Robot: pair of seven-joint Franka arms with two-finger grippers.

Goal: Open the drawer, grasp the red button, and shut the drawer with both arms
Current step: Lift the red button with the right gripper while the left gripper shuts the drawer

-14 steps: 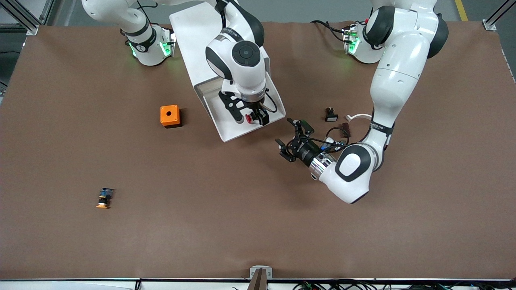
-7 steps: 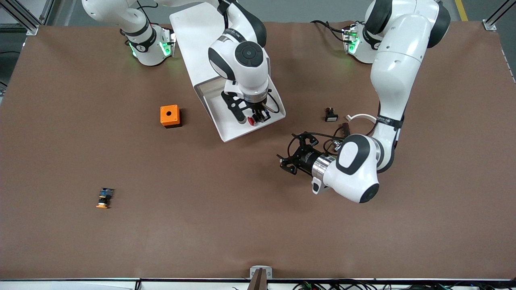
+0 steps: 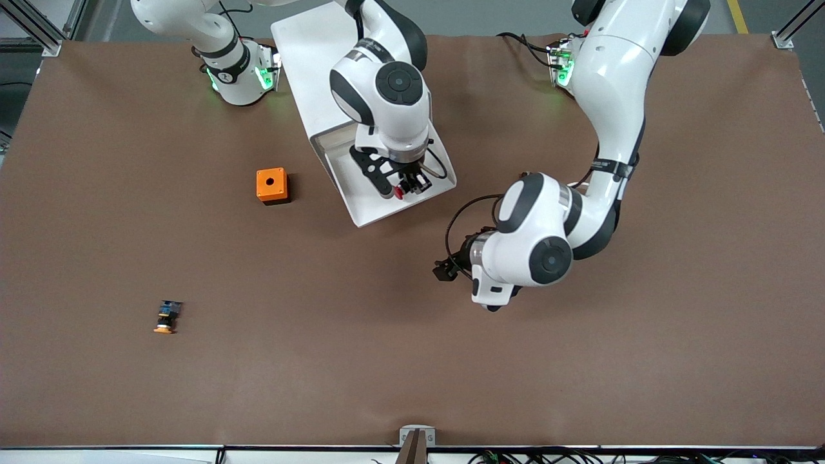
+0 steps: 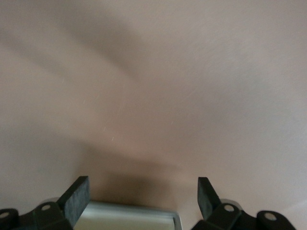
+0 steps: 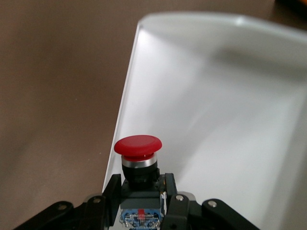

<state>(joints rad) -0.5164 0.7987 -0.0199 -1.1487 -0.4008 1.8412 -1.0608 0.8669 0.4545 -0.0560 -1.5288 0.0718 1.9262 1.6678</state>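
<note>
- Drawer (image 3: 361, 203) pulled out of the white cabinet (image 3: 303, 45), open toward the front camera.
- Right gripper (image 3: 407, 187) down inside the drawer, jaws clamped on the button (image 3: 400, 191).
- Right wrist view: button (image 5: 138, 163) sits right between the fingers (image 5: 113, 188), held by its black body; red head sticks out past the fingertips, bluish rear block back toward the palm.
- Button is over the white drawer floor (image 5: 216, 134), close to a side wall; can't tell if it touches the floor.
- Left gripper (image 3: 446, 269) hovers over bare brown table (image 3: 322, 361), nearer the front camera than the drawer, well apart from it.
- Left wrist view: fingers (image 4: 76, 197) spread wide, nothing between them, tabletop (image 4: 153, 86) ahead and a pale panel with a grey rounded edge at the bottom of the view.
- Orange cube (image 3: 271, 185) with round hole on the table beside the drawer, toward the right arm's end.
- Orange-headed button (image 3: 167, 316) lies near the front camera, toward the right arm's end, far from both grippers.
</note>
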